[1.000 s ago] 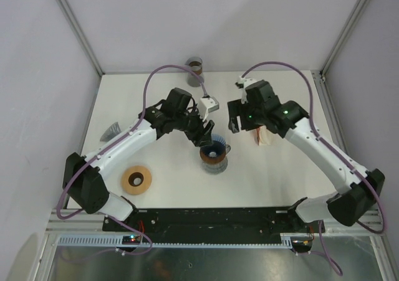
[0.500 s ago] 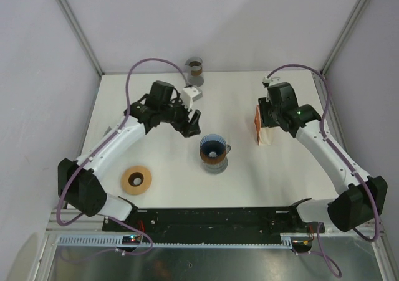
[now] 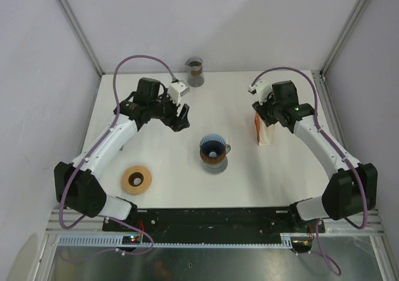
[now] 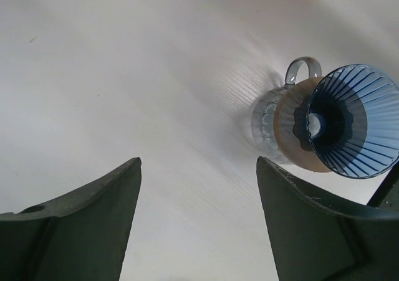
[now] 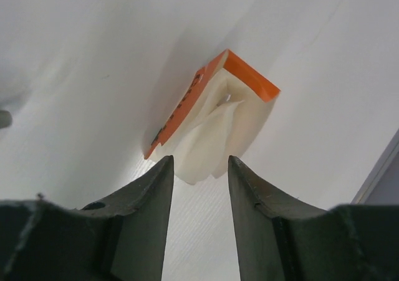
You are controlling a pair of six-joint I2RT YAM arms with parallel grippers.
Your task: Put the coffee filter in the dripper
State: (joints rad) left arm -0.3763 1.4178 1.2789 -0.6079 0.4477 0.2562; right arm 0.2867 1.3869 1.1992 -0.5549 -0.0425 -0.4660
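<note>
The blue ribbed dripper [image 3: 212, 147] sits on a glass mug [image 3: 215, 162] at mid table. In the left wrist view the dripper's [image 4: 353, 122] inside shows only ribs and its bottom hole. White coffee filters [image 5: 211, 142] stand in an orange box [image 5: 187, 103] at the right [image 3: 264, 134]. My right gripper [image 3: 264, 116] is open right over the box. In the right wrist view its [image 5: 199, 160] tips flank the filters' near edge without gripping. My left gripper [image 3: 181, 120] is open and empty, up and left of the dripper, over bare table [image 4: 198, 161].
A brown ring [image 3: 136, 179] lies at the front left. A grey and brown cup [image 3: 195, 71] stands at the back edge. The enclosure walls rise on both sides and at the back. The mug's handle [image 4: 303, 66] points towards the filter box.
My left gripper has drawn back from the dripper, up and to the left. My right gripper has moved right from beside the dripper to over the filter box.
</note>
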